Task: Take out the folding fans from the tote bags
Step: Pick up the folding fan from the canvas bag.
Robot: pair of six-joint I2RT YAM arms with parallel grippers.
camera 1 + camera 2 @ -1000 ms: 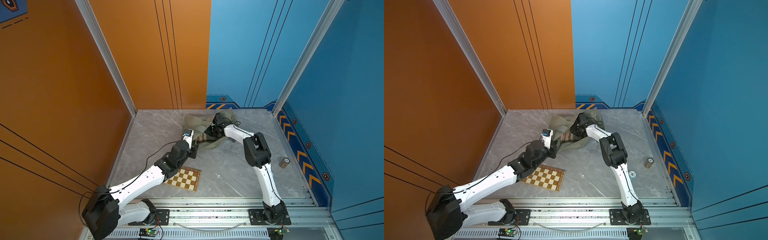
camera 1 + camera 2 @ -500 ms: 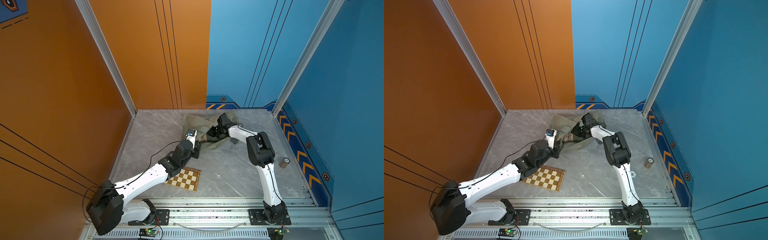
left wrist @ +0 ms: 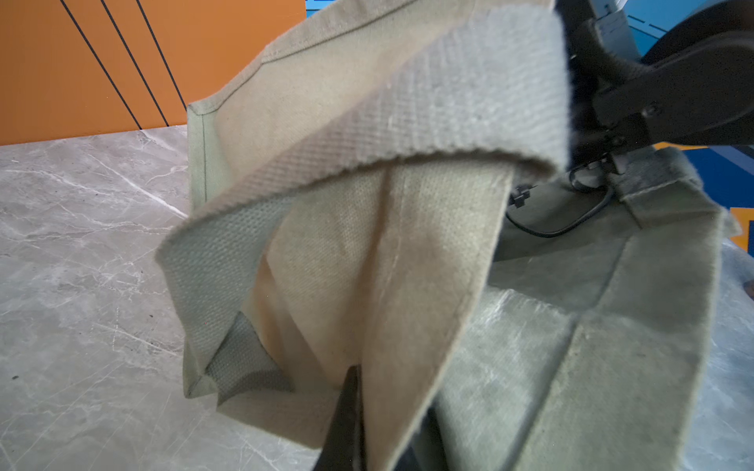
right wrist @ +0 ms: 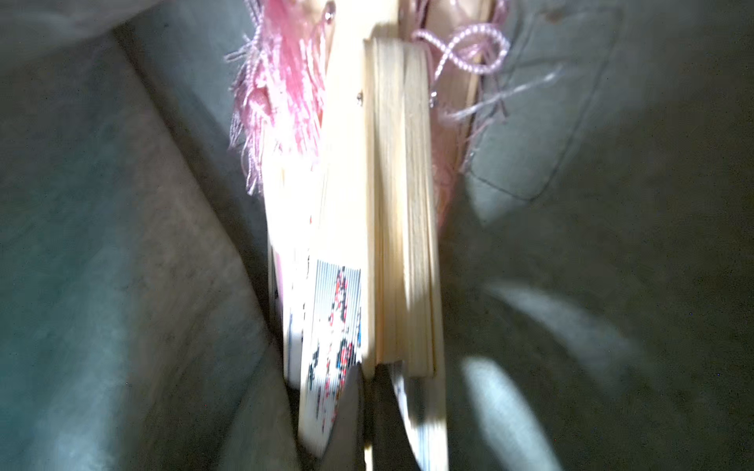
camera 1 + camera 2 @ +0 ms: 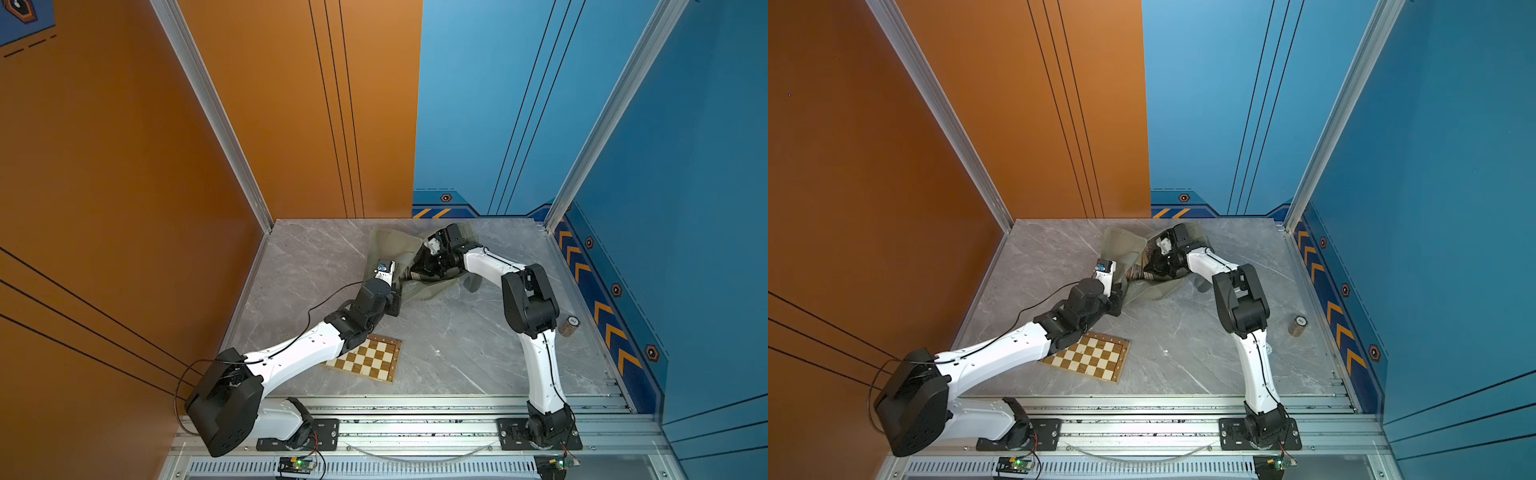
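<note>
Orange and blue wall panels close in a grey marble tabletop (image 5: 457,340). The right gripper (image 5: 422,268), reaching inside the olive fabric tote bag (image 5: 390,245), has just drawn its jaws together. It appears to pinch the pale bamboo ribs of the slim, closed folding fans (image 4: 391,204) bundled straight ahead of it, with pink tassels (image 4: 281,102) at their far end. Beside it, the left gripper (image 3: 359,416) stays clamped on the bag's rim cloth, holding the mouth up. A fan looks secured but not yet out. The brown-and-cream chessboard (image 5: 365,359) lies nearer the arm bases than both grippers.
</note>
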